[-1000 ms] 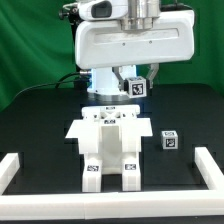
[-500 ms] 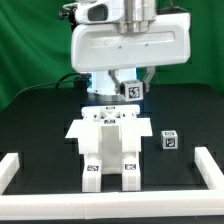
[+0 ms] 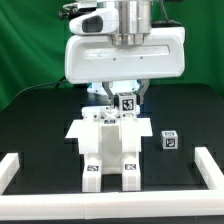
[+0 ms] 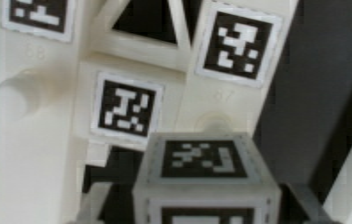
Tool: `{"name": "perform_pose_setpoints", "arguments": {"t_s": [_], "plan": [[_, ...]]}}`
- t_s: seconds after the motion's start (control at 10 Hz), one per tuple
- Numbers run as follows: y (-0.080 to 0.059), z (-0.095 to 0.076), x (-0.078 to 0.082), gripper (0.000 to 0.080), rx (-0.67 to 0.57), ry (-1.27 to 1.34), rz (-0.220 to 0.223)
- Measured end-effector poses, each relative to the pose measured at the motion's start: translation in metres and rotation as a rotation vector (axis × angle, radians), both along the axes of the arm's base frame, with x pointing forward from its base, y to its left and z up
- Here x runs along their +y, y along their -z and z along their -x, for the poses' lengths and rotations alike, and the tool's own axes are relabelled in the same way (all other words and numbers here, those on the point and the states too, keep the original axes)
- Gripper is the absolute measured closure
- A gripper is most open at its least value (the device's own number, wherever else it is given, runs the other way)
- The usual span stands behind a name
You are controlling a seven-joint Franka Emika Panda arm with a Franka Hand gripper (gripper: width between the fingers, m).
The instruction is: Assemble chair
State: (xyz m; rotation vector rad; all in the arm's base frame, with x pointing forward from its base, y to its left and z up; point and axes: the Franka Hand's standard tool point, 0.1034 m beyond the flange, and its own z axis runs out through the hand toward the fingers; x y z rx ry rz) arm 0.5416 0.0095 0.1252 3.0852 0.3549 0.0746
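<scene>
A black table is filling the lower part of the exterior view, its matte top catching almost no light. White rails are bordering it. A left rail is running along the exterior view's left, a right rail is running along the exterior view's right, and a front rail is crossing the near edge, meeting the other two at the corners. All three are lying flat on the table. A green backdrop is hanging behind, covering the whole rear. A thin dark cable is trailing across the backdrop's foot on the exterior view's left.
</scene>
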Motion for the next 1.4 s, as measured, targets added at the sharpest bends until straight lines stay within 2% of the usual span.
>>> {"name": "perform_pose_setpoints", "arguments": {"t_s": [1.1, 1.4], "plan": [[0.0013, -0.0005, 0.0065, 0.0517, -0.009, 0.001, 0.0], [0.0038, 0.0039, 0.0056, 0.0517, -0.001, 0.002, 0.0]]}}
